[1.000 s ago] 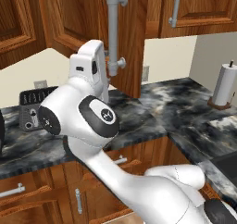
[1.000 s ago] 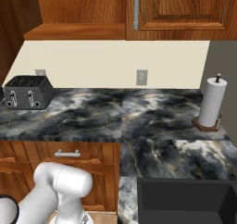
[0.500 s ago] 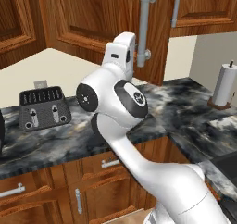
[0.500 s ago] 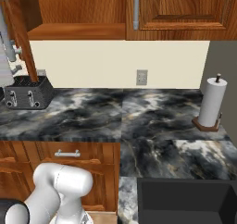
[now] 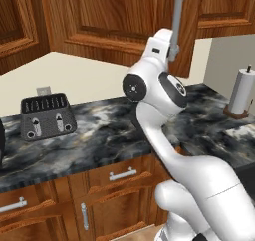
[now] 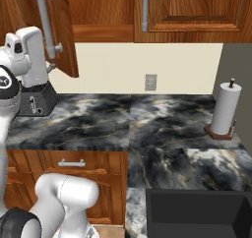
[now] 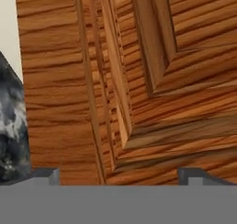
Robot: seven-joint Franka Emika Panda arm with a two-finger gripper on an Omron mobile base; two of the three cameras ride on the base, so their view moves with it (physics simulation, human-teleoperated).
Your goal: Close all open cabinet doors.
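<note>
Wooden cabinet door (image 6: 61, 30) stands ajar above the desk's (image 6: 147, 124) left end; pincer (image 7: 118, 174), spread wide and empty, should press flat on its panel, steadily.

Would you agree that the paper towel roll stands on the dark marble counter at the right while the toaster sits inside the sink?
Not quite. The paper towel roll does stand on the dark marble counter at the right, but the toaster sits on the counter at the left, against the wall, not in the sink. The left base view shows it.
</note>
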